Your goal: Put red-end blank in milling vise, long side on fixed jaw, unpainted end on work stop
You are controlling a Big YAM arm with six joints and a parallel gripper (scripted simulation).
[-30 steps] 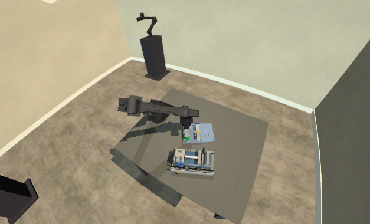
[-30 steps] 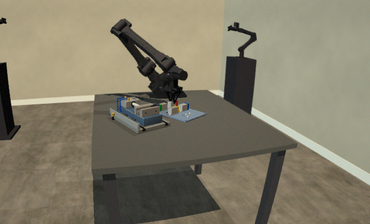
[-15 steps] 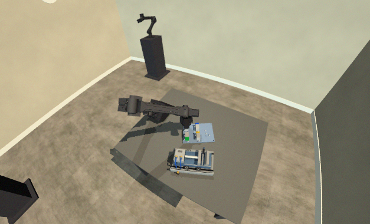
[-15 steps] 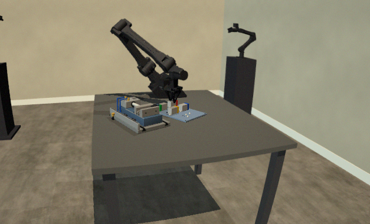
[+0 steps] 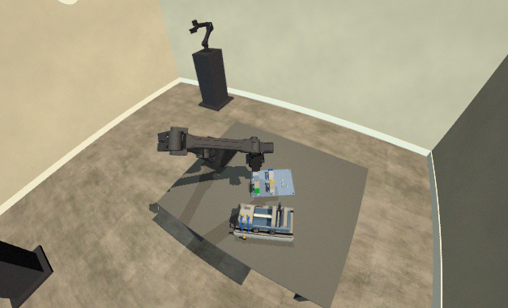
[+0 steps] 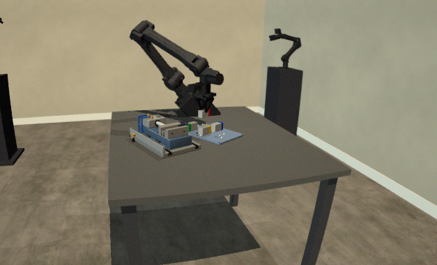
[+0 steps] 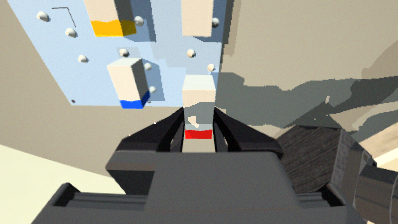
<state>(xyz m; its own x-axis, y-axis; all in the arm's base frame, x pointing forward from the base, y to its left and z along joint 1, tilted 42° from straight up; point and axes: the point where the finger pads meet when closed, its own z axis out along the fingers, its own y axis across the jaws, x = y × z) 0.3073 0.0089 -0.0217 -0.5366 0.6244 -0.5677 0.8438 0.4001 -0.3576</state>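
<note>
My gripper (image 6: 207, 108) (image 7: 198, 112) is shut on the red-ended blank (image 6: 201, 114) (image 7: 198, 97). The blank is held above the plate's edge nearest the arm, its red end toward the palm side of the wrist view. The plate (image 5: 287, 176) (image 6: 228, 137) (image 7: 55, 55) carries the blue-ended blank (image 5: 271, 175) (image 6: 216, 127) (image 7: 126, 80), the yellow-ended blank (image 5: 271, 188) (image 6: 203, 131) (image 7: 114, 27) and the green-ended blank (image 5: 256, 190) (image 6: 192, 126). The vise (image 5: 264, 228) (image 6: 178, 143) holds no blank that I can see; its fixed jaw (image 5: 289, 220) (image 6: 177, 132) is the end block without hoses. The work stop is unclear.
Blue hoses (image 5: 241, 224) (image 6: 139, 123) rise at the vise's other end. A pale rail (image 5: 264, 237) (image 6: 147, 142) runs along its side. White pegs stick up from the plate between and beside the blanks. The arm's base stands behind the plate.
</note>
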